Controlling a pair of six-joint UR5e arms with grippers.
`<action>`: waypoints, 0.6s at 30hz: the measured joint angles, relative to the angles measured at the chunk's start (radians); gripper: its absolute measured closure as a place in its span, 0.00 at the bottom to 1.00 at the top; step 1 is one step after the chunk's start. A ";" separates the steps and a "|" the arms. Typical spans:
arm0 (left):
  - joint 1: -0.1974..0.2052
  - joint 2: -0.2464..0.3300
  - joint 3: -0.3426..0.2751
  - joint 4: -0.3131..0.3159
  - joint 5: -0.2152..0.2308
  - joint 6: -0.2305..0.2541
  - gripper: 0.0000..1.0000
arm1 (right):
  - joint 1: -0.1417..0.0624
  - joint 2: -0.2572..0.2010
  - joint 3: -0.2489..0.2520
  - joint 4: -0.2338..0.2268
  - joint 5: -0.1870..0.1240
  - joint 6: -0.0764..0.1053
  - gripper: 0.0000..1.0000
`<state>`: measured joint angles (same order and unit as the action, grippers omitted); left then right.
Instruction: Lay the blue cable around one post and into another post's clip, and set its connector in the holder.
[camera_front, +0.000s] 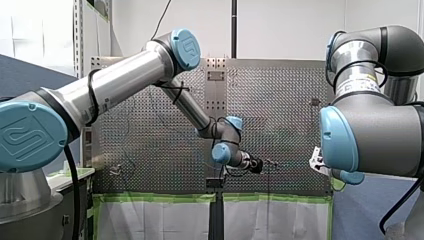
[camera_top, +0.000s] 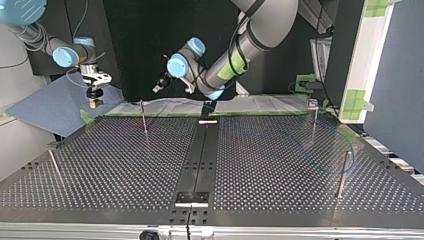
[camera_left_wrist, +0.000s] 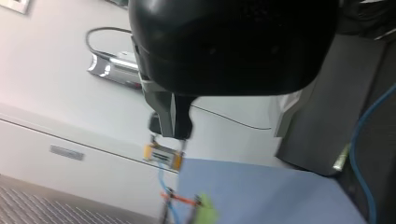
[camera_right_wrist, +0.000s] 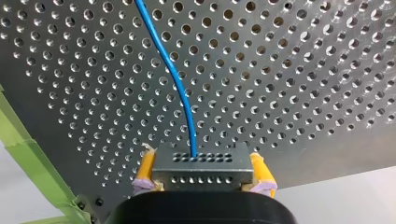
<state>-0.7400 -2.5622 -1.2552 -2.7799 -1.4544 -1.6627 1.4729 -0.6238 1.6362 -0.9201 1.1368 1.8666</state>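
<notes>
My right gripper is shut on the grey connector, with a yellow pad on each side. The blue cable runs from the connector out over the perforated plate. In the top view this gripper hangs off the table's far left corner, connector downward. My left gripper hovers above the far edge near a thin post, open and holding nothing. In the left wrist view its fingers point at the connector in the distance. A faint loop of cable lies by the right posts.
More posts stand at the top view's far right and near left. A black strip runs down the table's middle to a small black plate. Green tape lines the far edge. A blue-grey sheet lies beyond the left corner.
</notes>
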 joint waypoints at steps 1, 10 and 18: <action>-0.007 0.000 0.006 0.006 -0.007 -0.007 0.01 | 0.000 0.000 0.000 0.000 0.000 0.000 1.00; -0.080 0.000 0.040 0.078 -0.082 -0.084 0.01 | 0.001 0.000 0.000 0.001 0.000 0.006 1.00; -0.093 -0.001 0.040 0.055 -0.157 -0.157 0.01 | 0.003 0.000 0.000 0.001 0.000 0.009 1.00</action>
<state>-0.8328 -2.5632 -1.2147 -2.7251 -1.6110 -1.8199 1.4761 -0.6238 1.6361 -0.9191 1.1368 1.8759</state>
